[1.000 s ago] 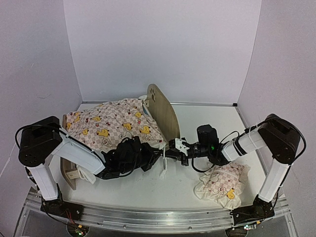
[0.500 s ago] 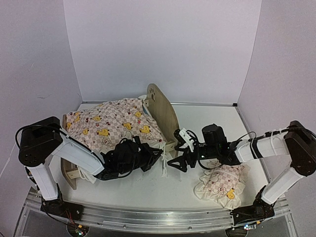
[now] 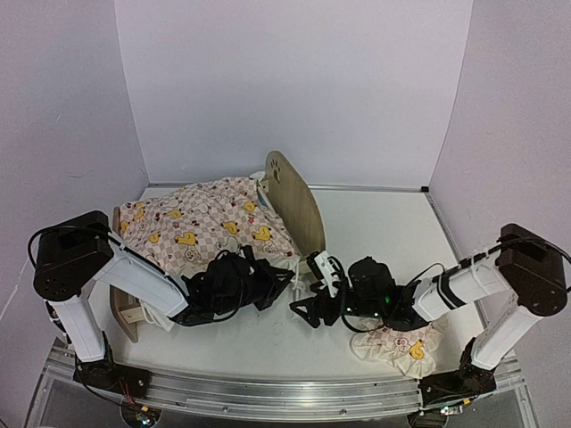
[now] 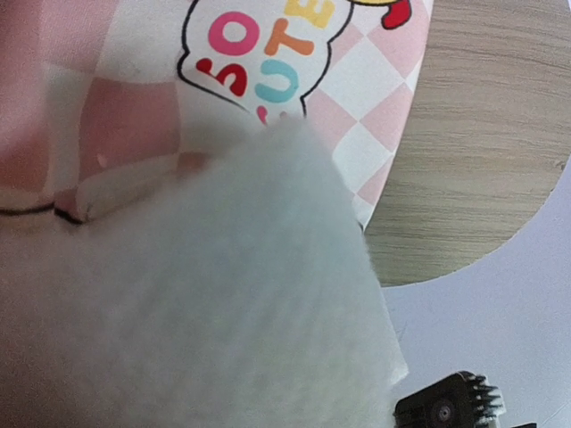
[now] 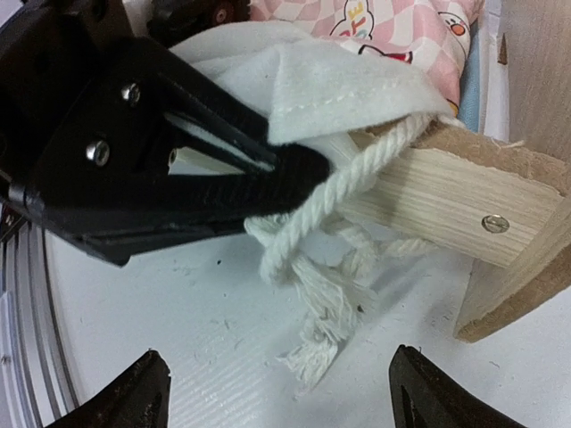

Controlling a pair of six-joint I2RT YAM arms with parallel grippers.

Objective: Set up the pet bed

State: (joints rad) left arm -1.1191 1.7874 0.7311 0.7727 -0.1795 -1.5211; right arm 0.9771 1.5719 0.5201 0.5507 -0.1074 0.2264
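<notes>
The pet bed (image 3: 297,201) stands left of centre, with its wooden headboard (image 4: 486,152) upright and the cartoon-print quilt (image 3: 201,227) spread over it. My left gripper (image 3: 282,283) is shut on the quilt's white corner (image 5: 335,76) at the bed's near right corner. That white cloth (image 4: 223,321) hides the left gripper's fingers in the left wrist view. My right gripper (image 5: 285,392) is open just right of that corner, low over the table. A frayed white rope (image 5: 326,267) hangs from the wooden rail (image 5: 455,209) between its fingertips, untouched.
The small matching pillow (image 3: 406,343) lies at the front right, partly under my right forearm. White walls close in the table on three sides. A metal rail (image 3: 285,392) runs along the near edge.
My right gripper has opened and dropped lower, nearer the table's front edge, its arm now over the pillow. The left gripper keeps its hold on the quilt corner.
</notes>
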